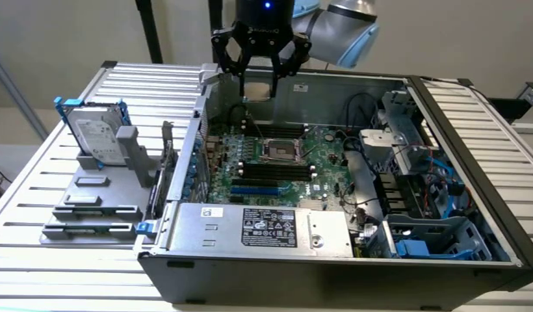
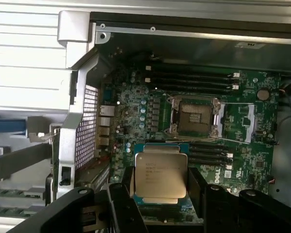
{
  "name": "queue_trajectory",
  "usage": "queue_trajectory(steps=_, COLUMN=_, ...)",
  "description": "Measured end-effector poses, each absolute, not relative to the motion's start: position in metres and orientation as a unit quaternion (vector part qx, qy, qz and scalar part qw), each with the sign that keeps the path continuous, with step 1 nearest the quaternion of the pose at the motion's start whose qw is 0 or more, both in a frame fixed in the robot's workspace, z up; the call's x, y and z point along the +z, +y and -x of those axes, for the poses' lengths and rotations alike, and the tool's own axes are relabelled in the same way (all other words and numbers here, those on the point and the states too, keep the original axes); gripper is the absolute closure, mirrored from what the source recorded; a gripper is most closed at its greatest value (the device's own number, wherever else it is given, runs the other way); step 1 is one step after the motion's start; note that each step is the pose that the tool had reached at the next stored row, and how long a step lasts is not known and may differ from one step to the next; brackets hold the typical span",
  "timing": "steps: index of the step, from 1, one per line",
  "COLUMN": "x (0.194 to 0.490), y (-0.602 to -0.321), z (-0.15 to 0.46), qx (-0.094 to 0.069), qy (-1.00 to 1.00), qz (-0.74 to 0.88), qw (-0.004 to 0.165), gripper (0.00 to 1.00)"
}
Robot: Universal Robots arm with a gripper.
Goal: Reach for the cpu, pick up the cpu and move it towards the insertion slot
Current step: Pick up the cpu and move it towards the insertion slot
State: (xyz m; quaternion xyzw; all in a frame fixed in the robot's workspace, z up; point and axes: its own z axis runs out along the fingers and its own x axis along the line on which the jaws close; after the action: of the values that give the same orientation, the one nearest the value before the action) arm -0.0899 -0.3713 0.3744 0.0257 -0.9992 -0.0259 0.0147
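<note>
— While I hang over the far edge of the open computer case (image 1: 474, 260), what do you want counted first?

— Start big. What is on the table?

— One slatted metal table (image 1: 41, 260) with that one case on it, lid off. Inside lies one green motherboard (image 1: 327, 175). At the near side of the case sits one silver power supply (image 1: 266, 227) with a label. On the exterior view's left, outside the case, one grey holder stand (image 1: 93, 208) carries one upright hard drive (image 1: 97, 133) in a blue-edged bracket.

— And on the board?

— One insertion slot (image 1: 279, 151), a square socket with a shiny frame and dark centre, its cover plate swung aside in the wrist view (image 2: 195, 118). Black memory slots (image 1: 271, 172) lie beside it; in the wrist view I count four on one side of the socket and can make out about three on the other.

— Your gripper?

— My one gripper (image 1: 259, 91) has two black fingers (image 2: 121, 204), closed on the cpu (image 2: 160, 177). One chip, flat, silver-grey top facing the wrist camera, clamped by its opposite edges.

— Where is the chip relative to the socket?

— Raised above the board, apart from the socket, nothing touching. In the exterior view it (image 1: 259, 90) hangs beyond the socket, toward the far wall of the case.
</note>
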Motion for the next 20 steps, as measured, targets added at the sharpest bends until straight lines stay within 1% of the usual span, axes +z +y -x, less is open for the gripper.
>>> queue_trajectory(steps=11, x=0.366, y=-0.358, z=0.047, qx=-0.026, qy=-0.999, qz=-0.025, qw=0.015, gripper=0.46)
queue_trajectory(steps=20, x=0.362, y=-0.354, z=0.039, qx=-0.026, qy=-1.0, qz=-0.005, qw=0.014, gripper=0.46)
